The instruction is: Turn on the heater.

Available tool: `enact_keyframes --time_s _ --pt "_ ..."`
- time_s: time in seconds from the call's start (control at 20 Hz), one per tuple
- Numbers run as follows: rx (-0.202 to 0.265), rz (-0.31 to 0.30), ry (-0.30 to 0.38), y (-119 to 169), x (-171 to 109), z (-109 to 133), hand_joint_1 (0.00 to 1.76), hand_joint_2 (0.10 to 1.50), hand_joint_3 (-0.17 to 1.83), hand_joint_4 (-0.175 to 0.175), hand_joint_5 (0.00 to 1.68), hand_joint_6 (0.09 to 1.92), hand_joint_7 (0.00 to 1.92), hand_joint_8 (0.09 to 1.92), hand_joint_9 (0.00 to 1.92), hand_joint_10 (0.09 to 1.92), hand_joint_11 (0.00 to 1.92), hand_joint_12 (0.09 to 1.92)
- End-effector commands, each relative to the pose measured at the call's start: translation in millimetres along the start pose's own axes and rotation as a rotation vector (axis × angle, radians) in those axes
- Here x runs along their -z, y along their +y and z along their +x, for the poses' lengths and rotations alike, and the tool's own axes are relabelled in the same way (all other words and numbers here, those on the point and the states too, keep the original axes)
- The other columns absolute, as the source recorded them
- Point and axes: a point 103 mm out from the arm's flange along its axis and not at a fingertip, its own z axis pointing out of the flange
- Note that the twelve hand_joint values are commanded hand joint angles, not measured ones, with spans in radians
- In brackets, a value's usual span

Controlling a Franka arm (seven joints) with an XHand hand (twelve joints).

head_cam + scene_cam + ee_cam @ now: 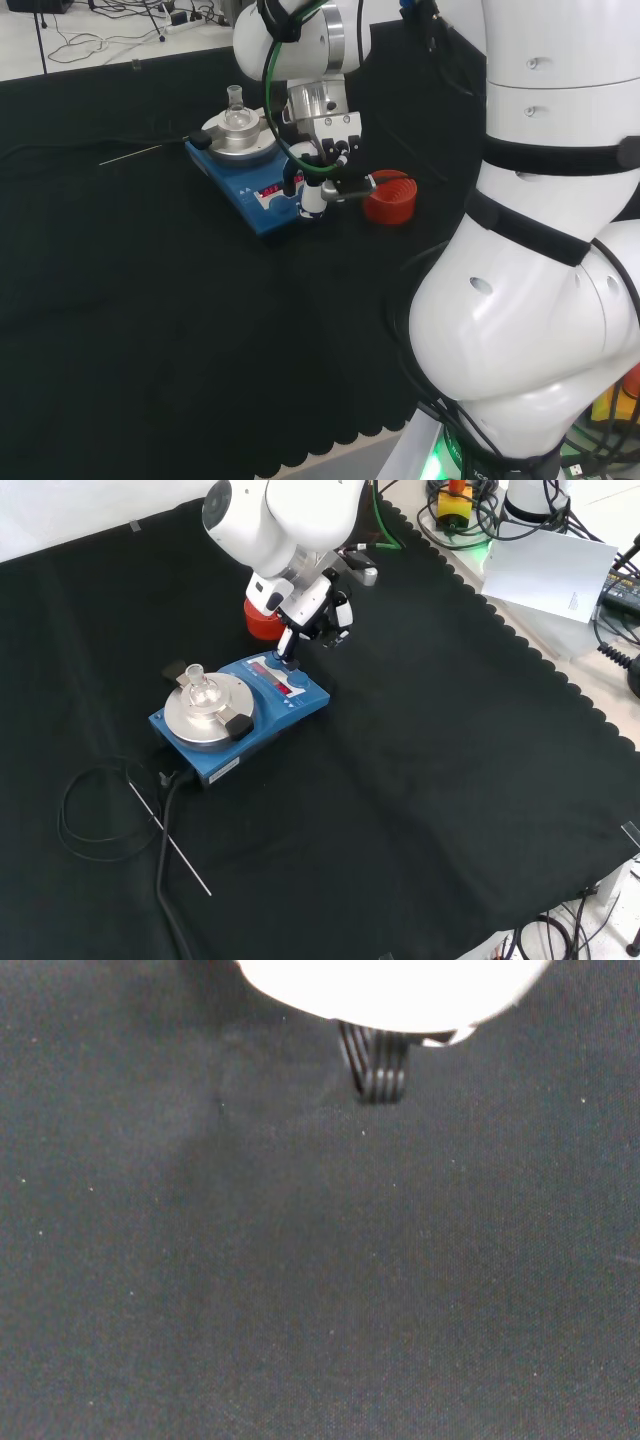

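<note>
The black cloth [420, 780] covers most of the bench, and the arm [275, 520] reaches out over its far part in the front view. Below it sits the blue heater [240, 715], left of centre in that view, with a round steel plate [205, 712] carrying a small glass flask [197, 680]. Its control panel faces the arm, and a red ribbed stand [390, 198] sits just beside it, to the right in the head view. The hand [318, 185] hangs over the panel's edge, one finger pointing down at the controls, the others looking tucked in, holding nothing. I'd say the pressing step is in hand. Next it needs a short, straight push down onto the switch, without nudging the flask.
</note>
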Motion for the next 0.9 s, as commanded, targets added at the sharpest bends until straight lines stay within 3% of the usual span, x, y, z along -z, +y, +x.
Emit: enact_keyframes --time_s 0.05,0.9 --pt "0.011 -0.017 0.004 -3 5 3 1.46 0.62 1.15 -0.052 0.35 0.86 1.70 1.49 1.75 1.43 1.32 1.38" --pt "0.026 -0.002 -0.011 -1 3 23 1.47 0.61 1.16 -0.051 0.37 0.85 1.70 1.49 1.76 1.43 1.32 1.39"
